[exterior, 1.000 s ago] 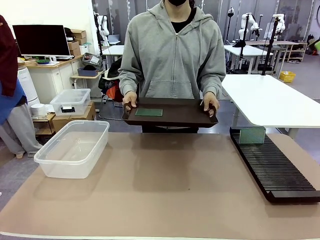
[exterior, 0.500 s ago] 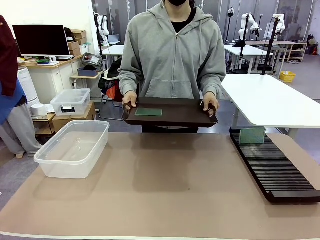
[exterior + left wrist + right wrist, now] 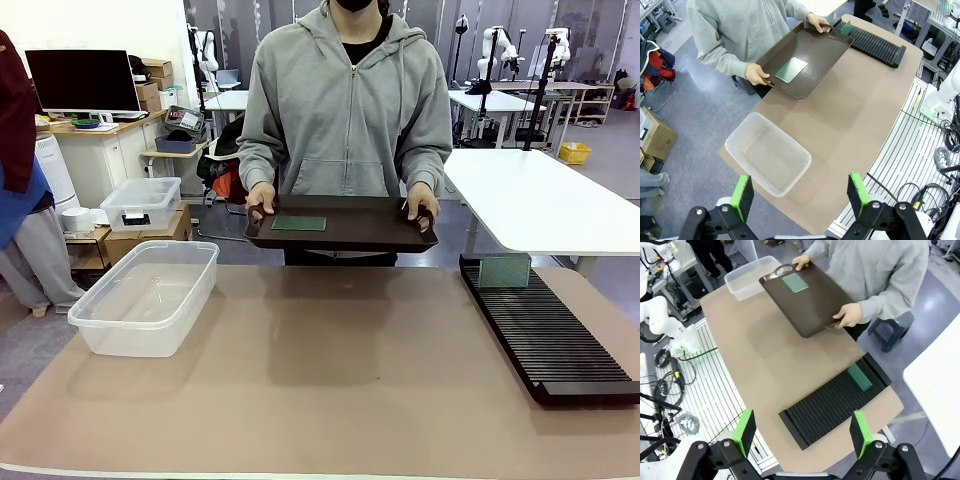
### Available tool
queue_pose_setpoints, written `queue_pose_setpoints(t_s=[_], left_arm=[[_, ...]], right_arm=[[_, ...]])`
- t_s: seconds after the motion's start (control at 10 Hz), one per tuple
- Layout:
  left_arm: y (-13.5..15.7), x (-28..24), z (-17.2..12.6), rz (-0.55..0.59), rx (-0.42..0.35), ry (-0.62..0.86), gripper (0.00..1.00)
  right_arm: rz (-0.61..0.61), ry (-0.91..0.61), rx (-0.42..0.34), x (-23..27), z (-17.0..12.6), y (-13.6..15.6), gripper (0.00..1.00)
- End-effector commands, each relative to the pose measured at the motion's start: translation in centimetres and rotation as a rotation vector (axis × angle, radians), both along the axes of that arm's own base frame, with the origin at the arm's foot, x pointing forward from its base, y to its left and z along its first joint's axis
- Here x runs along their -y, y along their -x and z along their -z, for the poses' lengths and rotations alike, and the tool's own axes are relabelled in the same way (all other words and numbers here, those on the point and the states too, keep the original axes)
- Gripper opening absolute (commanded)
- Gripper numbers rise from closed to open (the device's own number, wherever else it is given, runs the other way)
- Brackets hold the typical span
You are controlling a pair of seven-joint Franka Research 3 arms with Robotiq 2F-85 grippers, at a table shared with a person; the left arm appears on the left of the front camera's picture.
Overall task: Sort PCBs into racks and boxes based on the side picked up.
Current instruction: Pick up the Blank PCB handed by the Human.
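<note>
PCBs [image 3: 298, 224] belong in our clear tub [image 3: 130, 335] or black rack [image 3: 545, 335], where one PCB [image 3: 503, 271] stands upright at the far end; another lies flat on the tray [image 3: 370, 232] the person holds. Our left gripper [image 3: 801, 197] and right gripper [image 3: 802, 432] hang spread, empty. We fear pinching a flat board may slide it off.

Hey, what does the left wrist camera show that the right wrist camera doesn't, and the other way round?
Left wrist view: the left gripper, open, high over the clear tub, whose whole inside is visible with nothing in it.

Right wrist view: the right gripper, open, above the black rack, with a standing PCB in the slots at the end nearest the person.

Both: the person's hands holding the brown tray, a flat PCB lying on it, plus the tub and the rack on the table.
</note>
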State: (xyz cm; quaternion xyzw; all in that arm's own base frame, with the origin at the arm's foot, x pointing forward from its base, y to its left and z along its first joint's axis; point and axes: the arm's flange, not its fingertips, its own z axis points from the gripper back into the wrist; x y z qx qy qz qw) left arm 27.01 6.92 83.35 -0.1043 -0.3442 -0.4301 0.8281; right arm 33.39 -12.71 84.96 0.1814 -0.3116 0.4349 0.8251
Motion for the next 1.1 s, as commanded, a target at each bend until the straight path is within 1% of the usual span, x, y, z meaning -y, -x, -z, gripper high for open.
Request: queue_pose_setpoints(t_s=[0.0, 0.4, 0.7, 0.9, 1.0], left_arm=[[0.0, 0.1, 0.1, -0.004, -0.004, 0.004, 1.00], [0.0, 0.1, 0.1, -0.004, -0.004, 0.004, 1.00], [0.0, 0.1, 0.1, -0.004, -0.004, 0.004, 1.00], [0.0, 0.1, 0.1, -0.004, -0.004, 0.004, 1.00], [0.0, 0.1, 0.1, -0.004, -0.004, 0.004, 1.00]], right_arm=[[0.030, 0.040, 0.057, -0.3, 0.9, 0.8, 1.00], [0.106, 0.070, 0.150, 0.0, 0.2, 1.2, 1.00], [0.104, 0.079, 0.170, -0.1, 0.2, 1.2, 1.00], [0.075, 0.081, 0.143, -0.2, 0.2, 1.0, 1.00], [0.103, 0.061, 0.150, 0.2, -0.8, 0.9, 1.00]])
